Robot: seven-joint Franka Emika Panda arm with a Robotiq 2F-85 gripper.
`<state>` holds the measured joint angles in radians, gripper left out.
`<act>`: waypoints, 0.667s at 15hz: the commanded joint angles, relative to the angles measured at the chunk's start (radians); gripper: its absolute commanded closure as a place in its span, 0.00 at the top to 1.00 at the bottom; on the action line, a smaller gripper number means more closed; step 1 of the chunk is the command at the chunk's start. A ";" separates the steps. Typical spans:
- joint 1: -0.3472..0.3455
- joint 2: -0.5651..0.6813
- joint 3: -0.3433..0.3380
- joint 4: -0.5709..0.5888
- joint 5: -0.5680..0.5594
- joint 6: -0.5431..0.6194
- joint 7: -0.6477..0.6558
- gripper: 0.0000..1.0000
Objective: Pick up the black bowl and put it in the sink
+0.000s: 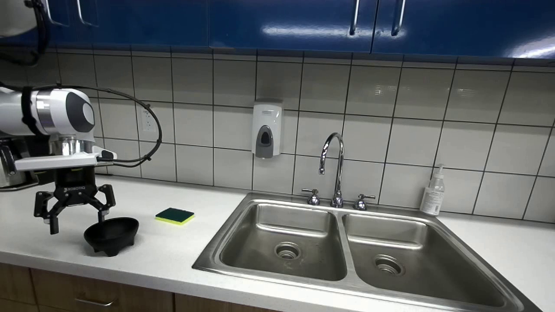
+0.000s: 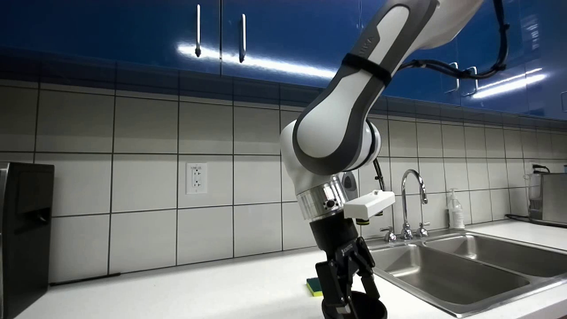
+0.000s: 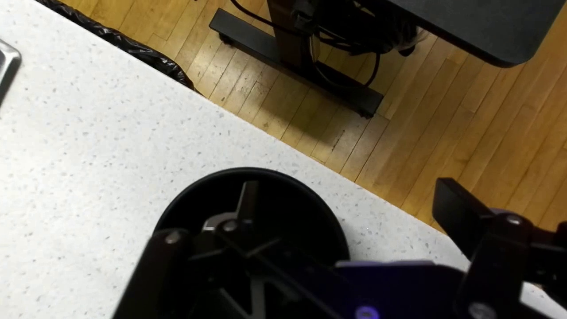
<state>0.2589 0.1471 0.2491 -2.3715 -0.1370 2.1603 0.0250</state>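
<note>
Plainly, the black bowl [image 1: 112, 237] is set upright on the counter [image 1: 164, 258], apart from the sink [image 1: 355, 282], whose basins [image 1: 312, 262] are fitted with drains [image 1: 287, 250]. The gripper [image 1: 78, 220] is spread wide, nothing held, one finger [image 3: 249, 197] placed over the bowl's opening, the other outside.

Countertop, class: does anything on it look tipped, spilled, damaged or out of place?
Nothing stands out: the black bowl stands upright, though near the front edge of the countertop; the sponge lies flat, dark green side up.
</note>
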 commanded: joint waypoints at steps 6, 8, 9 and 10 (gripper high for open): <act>0.005 0.148 -0.010 0.117 -0.040 -0.012 -0.041 1.00; 0.007 0.166 -0.011 0.134 -0.040 -0.015 -0.045 1.00; 0.007 0.172 -0.011 0.141 -0.040 -0.017 -0.051 0.75; 0.007 0.179 -0.011 0.147 -0.038 -0.016 -0.053 0.74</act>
<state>0.2589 0.3001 0.2476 -2.2636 -0.1581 2.1606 -0.0036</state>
